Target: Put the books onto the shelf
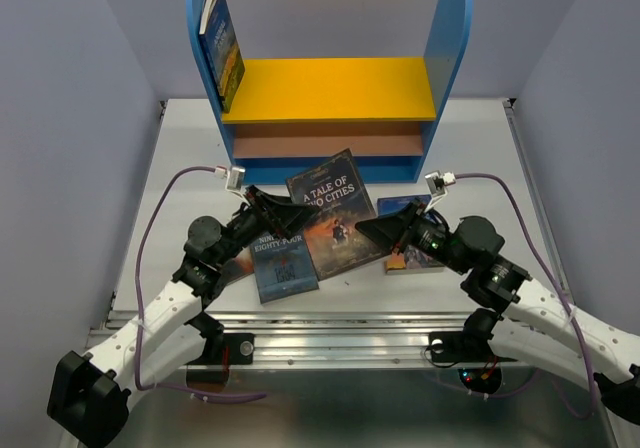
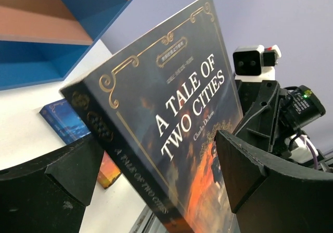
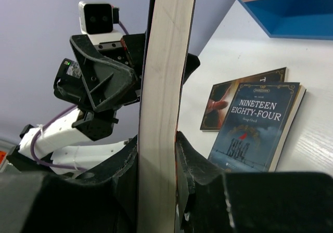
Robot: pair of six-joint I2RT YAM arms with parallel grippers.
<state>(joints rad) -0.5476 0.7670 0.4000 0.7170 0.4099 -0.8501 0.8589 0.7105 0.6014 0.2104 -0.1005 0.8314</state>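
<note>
- Top external: the dark brown paperback (image 1: pixel 335 218) is raised between both arms, its long axis running roughly toward the blue-sided, yellow-boarded shelf (image 1: pixel 330 88) beyond.
- Left wrist: the left tool (image 2: pixel 156 163) gapes fully, straddling the spine without clamping it.
- Right wrist: the right tool (image 3: pixel 157 165) pinches the page edge.

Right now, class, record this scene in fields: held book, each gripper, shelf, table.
Held book: A Tale of Two Cities, tilted
Right gripper: shut on its page edge
Left gripper: open, fingers astride the book
Shelf: blue-green book leaning on left panel
Table: Nineteen Eighty-Four; blue-orange book
</note>
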